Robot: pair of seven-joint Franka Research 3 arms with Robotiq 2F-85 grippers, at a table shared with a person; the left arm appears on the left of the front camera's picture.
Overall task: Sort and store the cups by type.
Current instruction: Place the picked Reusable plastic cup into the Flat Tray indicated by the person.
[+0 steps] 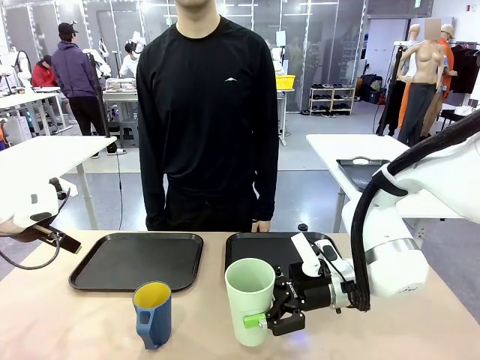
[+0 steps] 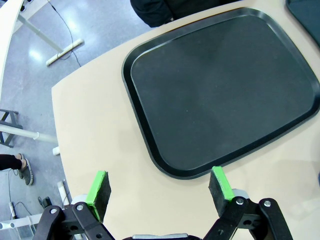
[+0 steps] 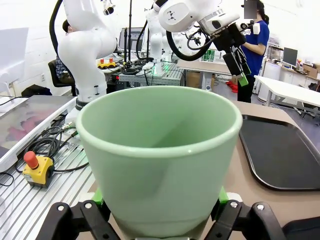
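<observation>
Tumbler [image 1: 250,300], pale green and upright, is clamped low by the right gripper [image 1: 264,319] at the bench [image 1: 75,322] near edge, just before the right tray [image 1: 247,244], likely its store. Blue mug [image 1: 153,313] waits left, near the left tray [image 1: 135,259]; left gripper [image 2: 160,187] hangs wide, empty.

We saw a glossy grey floor [image 1: 315,161] running back to glass-panelled walls [image 1: 330,30]. We had a white table [image 1: 45,154] on the left and another [image 1: 352,142] on the right. There was a low shelf rack [image 1: 332,99] far back, a yellow crate [image 1: 285,82] near it, and bright, even light throughout.
</observation>
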